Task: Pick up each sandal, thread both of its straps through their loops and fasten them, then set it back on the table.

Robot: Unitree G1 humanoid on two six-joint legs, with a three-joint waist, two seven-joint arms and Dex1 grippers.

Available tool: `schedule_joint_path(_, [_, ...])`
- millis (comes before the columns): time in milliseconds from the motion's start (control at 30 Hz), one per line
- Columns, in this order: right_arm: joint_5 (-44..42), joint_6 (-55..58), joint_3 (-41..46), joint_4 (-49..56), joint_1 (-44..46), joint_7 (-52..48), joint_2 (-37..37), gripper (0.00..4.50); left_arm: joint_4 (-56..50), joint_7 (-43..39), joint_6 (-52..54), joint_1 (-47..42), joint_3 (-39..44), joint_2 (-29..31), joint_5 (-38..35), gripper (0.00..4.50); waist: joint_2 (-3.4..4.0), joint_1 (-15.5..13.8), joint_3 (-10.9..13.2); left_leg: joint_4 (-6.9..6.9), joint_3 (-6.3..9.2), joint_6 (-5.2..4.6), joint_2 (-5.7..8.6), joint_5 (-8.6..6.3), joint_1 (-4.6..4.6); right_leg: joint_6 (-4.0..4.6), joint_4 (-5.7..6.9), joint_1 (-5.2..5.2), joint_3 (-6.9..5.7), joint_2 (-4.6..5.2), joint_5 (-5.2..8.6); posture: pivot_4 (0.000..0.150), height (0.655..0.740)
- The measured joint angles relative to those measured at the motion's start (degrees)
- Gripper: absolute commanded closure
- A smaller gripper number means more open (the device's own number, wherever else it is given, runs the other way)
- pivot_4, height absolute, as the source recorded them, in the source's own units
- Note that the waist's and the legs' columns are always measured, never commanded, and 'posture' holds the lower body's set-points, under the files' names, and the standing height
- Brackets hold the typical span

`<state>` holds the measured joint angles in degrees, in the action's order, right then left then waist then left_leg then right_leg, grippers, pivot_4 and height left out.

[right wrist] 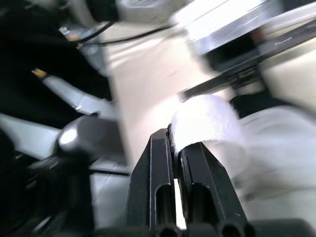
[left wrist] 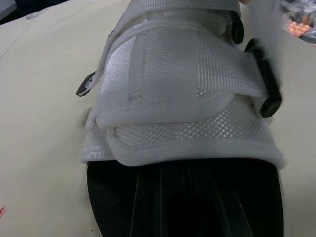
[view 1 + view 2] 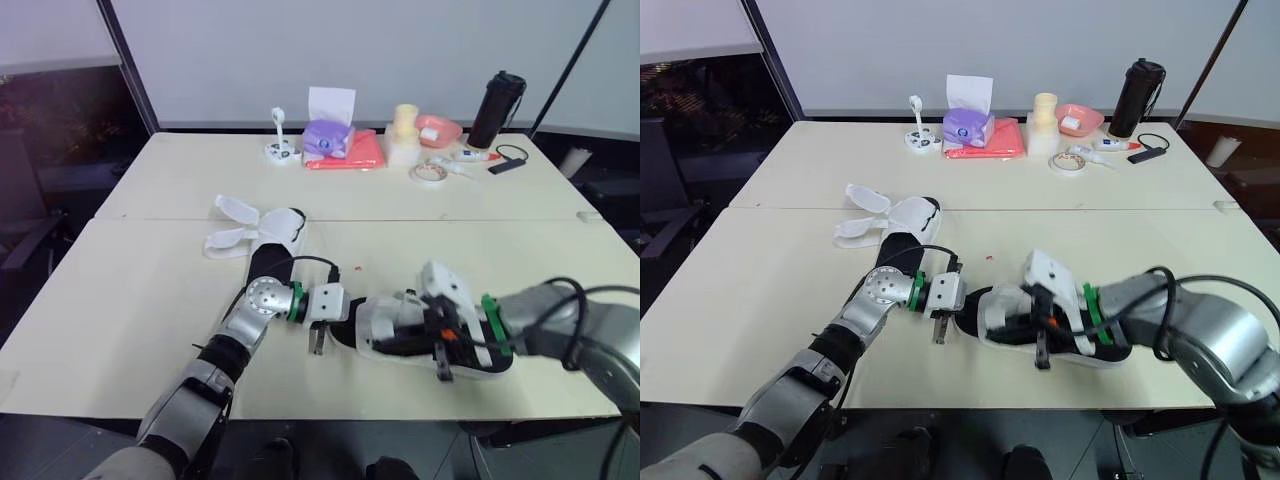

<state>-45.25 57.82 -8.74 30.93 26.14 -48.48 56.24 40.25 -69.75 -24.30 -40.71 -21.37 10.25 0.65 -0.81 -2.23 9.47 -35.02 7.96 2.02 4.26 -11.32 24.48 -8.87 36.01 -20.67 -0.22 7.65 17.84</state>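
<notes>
We take the table (image 3: 150, 300) centre in the head views as the clock origin, with 12 o'clock at the far edge. The first sandal (image 3: 392, 328) lies near the front edge at about 5 o'clock, its black sole on the table and its white mesh upper facing up. The right gripper (image 1: 174, 143) reaches over this sandal from the 3 o'clock side. Its fingers are pressed together on a white strap (image 1: 205, 121), and the end of the strap stands up out of the pinch. The left gripper (image 3: 316, 345) sits just beside the sandal's end at the sandal's 9 o'clock. It is pressed together, but we cannot tell whether it touches the sandal. The left wrist view shows the mesh upper close ahead, with straps lying across it. The second sandal (image 3: 268, 262) lies at about 10 o'clock, apart from both grippers, its white straps spread open on the table at its far end. Along the 12 o'clock edge stand a purple tissue box (image 3: 329, 135), a tape roll (image 3: 429, 173) and a black bottle (image 3: 496, 110).
</notes>
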Motion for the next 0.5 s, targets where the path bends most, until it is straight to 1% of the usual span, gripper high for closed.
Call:
schedule_joint_path(67, [4.23,-1.62,-2.9,-4.2,1.99,0.67,-2.06,4.46,0.13,0.06,-0.09,-0.07,-0.01,-0.04,0.01,4.5,0.01,0.01,0.0,0.0,0.01,0.0,0.03,0.0,0.0,0.0,0.02,-0.01,0.0,0.01,0.0,0.15,0.74])
schedule_joint_path(233, [8.87,-4.29,-5.87,-8.63,3.95,0.01,-3.91,4.46,0.3,0.53,-0.23,-0.04,-0.01,-0.06,0.01,4.5,0.01,0.02,-0.01,-0.04,0.03,0.0,0.04,0.01,-0.01,0.0,0.06,0.0,0.01,0.0,-0.01,0.15,0.74])
schedule_joint_path(300, [10.24,-5.5,-6.39,-9.26,3.97,-0.49,-4.14,3.8,0.33,0.92,-0.23,0.05,-0.02,-0.05,0.01,4.5,0.02,0.04,-0.01,-0.08,0.03,0.0,0.04,0.01,-0.02,-0.01,0.09,0.01,0.01,0.0,-0.01,0.15,0.74])
schedule_joint_path(367, [11.52,-6.65,-6.28,-9.9,4.1,-0.54,-4.16,2.99,0.31,1.3,-0.23,0.21,-0.03,-0.05,0.01,4.5,0.02,0.03,-0.01,-0.09,0.03,0.01,0.04,0.02,-0.06,0.0,0.09,0.04,0.01,-0.01,-0.02,0.15,0.74])
schedule_joint_path(500, [13.75,-6.99,-5.25,-11.72,4.04,-0.07,-4.27,0.9,0.04,1.3,-0.36,0.4,-0.03,0.04,0.01,4.5,0.04,0.05,-0.02,-0.07,0.04,0.01,0.04,0.02,-0.06,0.0,0.09,0.03,0.01,-0.01,-0.02,0.15,0.74])
